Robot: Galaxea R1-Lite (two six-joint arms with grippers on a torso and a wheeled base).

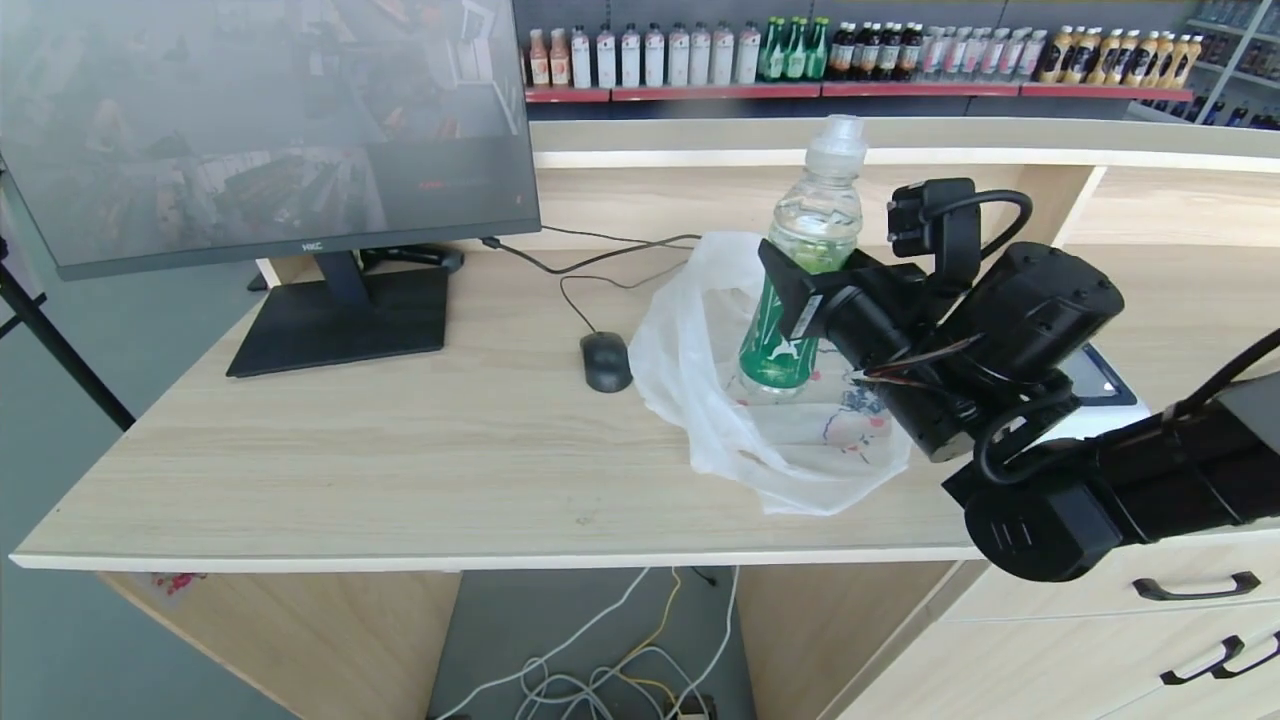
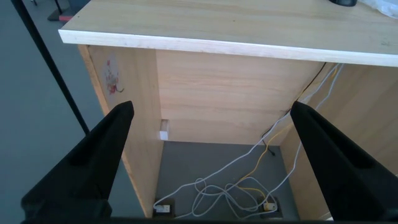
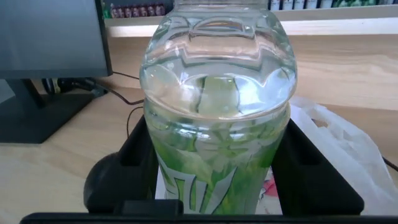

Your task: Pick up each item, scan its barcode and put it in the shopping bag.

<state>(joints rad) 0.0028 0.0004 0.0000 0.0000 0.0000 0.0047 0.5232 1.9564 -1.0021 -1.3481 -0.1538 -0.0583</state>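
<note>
A clear plastic bottle [image 1: 812, 250] with a green label and a white cap is held up over the white shopping bag [image 1: 700, 380] on the wooden counter. My right gripper [image 1: 795, 285] is shut on the bottle at its label, coming in from the right. Up close in the right wrist view, the bottle [image 3: 217, 106] sits between the two black fingers [image 3: 140, 155], with the bag [image 3: 342, 143] behind it. My left gripper [image 2: 208, 162] hangs open out past the counter's front edge, facing the cables under the desk, with nothing in it.
A black mouse [image 1: 606, 361] lies just left of the bag. A monitor [image 1: 270, 130] on a black stand occupies the counter's back left. A scanner unit [image 1: 1105, 385] sits partly hidden behind my right arm. Drawers [image 1: 1195, 590] are at the lower right.
</note>
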